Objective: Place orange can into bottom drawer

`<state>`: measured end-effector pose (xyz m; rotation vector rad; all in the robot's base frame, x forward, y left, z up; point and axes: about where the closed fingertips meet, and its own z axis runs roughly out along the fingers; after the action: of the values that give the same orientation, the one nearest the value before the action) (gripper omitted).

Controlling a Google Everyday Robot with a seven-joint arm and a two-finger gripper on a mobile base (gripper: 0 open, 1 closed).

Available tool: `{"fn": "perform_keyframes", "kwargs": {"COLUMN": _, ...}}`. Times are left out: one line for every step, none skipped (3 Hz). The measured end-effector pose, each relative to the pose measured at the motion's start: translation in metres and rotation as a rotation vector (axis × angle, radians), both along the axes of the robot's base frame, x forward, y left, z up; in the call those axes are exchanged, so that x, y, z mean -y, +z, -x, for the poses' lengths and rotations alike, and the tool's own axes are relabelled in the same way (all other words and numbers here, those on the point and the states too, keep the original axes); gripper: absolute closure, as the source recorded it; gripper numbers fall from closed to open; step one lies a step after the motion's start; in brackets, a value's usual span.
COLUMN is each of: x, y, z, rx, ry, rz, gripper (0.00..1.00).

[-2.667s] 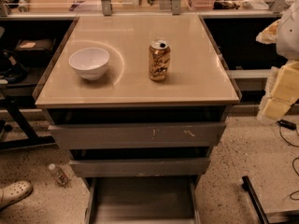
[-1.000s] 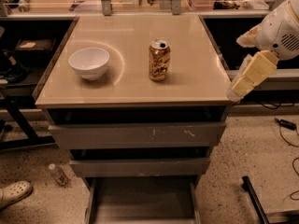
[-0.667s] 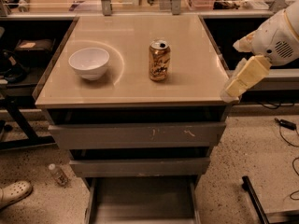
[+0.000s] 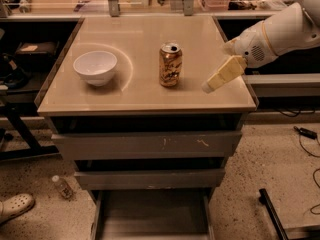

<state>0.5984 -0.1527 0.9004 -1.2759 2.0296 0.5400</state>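
While the robot's white arm [image 4: 272,34] is stretching in from the right edge of the view, its cream-coloured claw [image 4: 209,86] is hovering just over the front right part of a beige cabinet top [image 4: 145,98], and it is pointing down and to the left. Whether the claw is spread or pressed together cannot be told from this angle. To the claw's left, near it but apart from it, the orange can [image 4: 170,65] is standing upright on the cabinet top, with its silver pull-tab end facing up. Farther to the left of the claw, beyond the can, a white bowl [image 4: 95,67] is sitting right way up on the same surface, well apart from the can. Below the claw and to its left, three grey drawers are stacking down the cabinet's front. The top drawer [image 4: 147,145], with pale scratch marks on its face, is sitting directly under the cabinet top, and the middle drawer [image 4: 150,178] is sitting under that. Lowest of all, far below the claw at the bottom edge of the view, the bottom drawer [image 4: 150,216] is standing pulled out, and its flat grey floor is showing between low side walls. Far down and left of the claw, a small clear plastic bottle [image 4: 62,187] is lying on the speckled floor beside the cabinet.
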Motion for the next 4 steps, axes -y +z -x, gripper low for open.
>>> {"fn": "perform_keyframes", "kwargs": {"x": -0.021, "y": -0.007, "z": -0.016, "rx": 0.003, "ry": 0.036, "rz": -0.067, "gripper": 0.0}}
{"fn": "perform_keyframes", "kwargs": {"x": -0.021, "y": -0.008, "z": -0.017, "rx": 0.002, "ry": 0.037, "rz": -0.07, "gripper": 0.0}}
{"fn": "perform_keyframes", "kwargs": {"x": -0.038, "y": -0.014, "z": -0.034, "rx": 0.06, "ry": 0.054, "rz": -0.113, "gripper": 0.0}}
{"fn": "perform_keyframes", "kwargs": {"x": -0.054, "y": -0.019, "z": -0.05, "rx": 0.114, "ry": 0.072, "rz": -0.149, "gripper": 0.0}}
